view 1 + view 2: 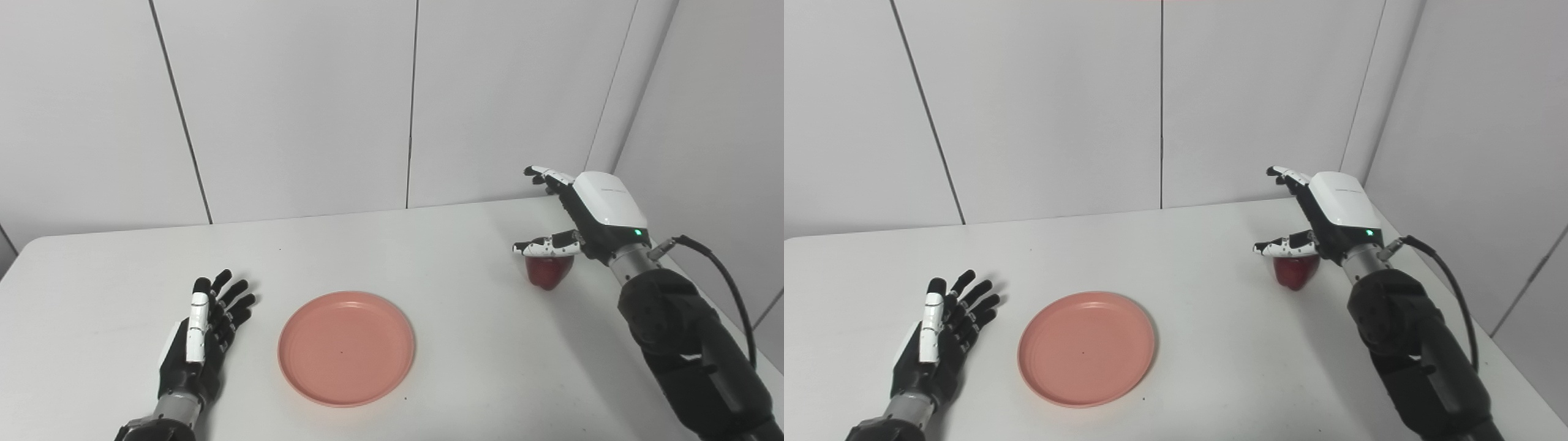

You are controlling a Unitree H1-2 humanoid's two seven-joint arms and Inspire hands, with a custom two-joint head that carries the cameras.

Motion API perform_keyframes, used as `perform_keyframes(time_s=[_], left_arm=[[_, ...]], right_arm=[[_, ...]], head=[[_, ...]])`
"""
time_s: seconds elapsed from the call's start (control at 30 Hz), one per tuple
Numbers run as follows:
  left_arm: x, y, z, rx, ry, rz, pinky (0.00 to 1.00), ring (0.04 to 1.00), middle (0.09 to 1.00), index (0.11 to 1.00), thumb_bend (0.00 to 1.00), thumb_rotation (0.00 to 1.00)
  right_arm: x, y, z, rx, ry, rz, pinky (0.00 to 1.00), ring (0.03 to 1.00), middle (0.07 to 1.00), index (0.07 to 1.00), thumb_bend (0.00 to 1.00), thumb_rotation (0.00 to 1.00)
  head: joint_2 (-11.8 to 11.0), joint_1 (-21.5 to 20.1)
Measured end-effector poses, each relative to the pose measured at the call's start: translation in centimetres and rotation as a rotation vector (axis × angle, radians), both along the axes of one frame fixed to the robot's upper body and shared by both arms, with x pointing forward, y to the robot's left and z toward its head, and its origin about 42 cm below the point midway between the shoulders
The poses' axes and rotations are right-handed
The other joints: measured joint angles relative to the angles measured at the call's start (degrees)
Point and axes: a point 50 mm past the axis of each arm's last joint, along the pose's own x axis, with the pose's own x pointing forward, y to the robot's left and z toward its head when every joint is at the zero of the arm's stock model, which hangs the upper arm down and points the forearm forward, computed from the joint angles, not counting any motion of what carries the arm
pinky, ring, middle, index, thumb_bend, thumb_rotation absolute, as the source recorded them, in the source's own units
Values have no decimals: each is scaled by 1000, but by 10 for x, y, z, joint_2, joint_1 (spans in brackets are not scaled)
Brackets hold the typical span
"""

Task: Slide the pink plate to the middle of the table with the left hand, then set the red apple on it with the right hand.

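Right hand [588, 217] fingers spread wide above apple [547, 272], grasping nothing, left hand [202, 340] fingers released beside plate [346, 347], pink, empty, on counter [465, 343].

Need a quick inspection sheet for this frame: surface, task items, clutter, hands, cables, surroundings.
Surface: white table, a few tiny dark specks, otherwise bare.
Job's things: pink plate flat near the table's middle, nothing on it; red apple on the table at the right, apart from the plate.
Clutter: nothing seen.
Hands: left hand open, beside the plate's left rim, not touching it; right hand open, above the apple, thumb over its top, not closed on it.
Cables: black cable loops from the right wrist back along the forearm.
Surroundings: white panelled wall behind and to the right.
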Motion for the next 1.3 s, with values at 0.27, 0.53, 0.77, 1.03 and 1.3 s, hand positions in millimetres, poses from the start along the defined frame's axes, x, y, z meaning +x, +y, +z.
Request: perform_keyframes(time_s=[0.27, 0.53, 0.77, 1.03, 1.3], left_arm=[[0, 0, 0, 1, -1, -15, 900, 867, 894, 923, 643, 1000], [0, -1, 0, 0, 0, -22, 896, 865, 896, 926, 654, 1000], [0, -1, 0, 0, 0, -23, 887, 861, 895, 927, 644, 1000], [0, -3, 1, 2, 3, -30, 874, 854, 892, 920, 649, 1000], [0, -3, 1, 2, 3, -33, 872, 851, 891, 917, 661, 1000]], right_arm=[[8, -9, -17, -96, 65, -46, 725, 800, 807, 800, 1000, 423], [14, -29, -36, -105, 136, -107, 692, 807, 812, 808, 1000, 445], [17, -41, -54, -60, 194, -135, 577, 768, 789, 803, 1000, 443], [17, -42, -60, -16, 221, -128, 586, 762, 796, 800, 1000, 449], [17, -40, -62, 7, 228, -113, 573, 754, 797, 793, 1000, 453]], head=[[-2, 3], [-2, 6], [0, 9], [0, 9], [0, 17]])
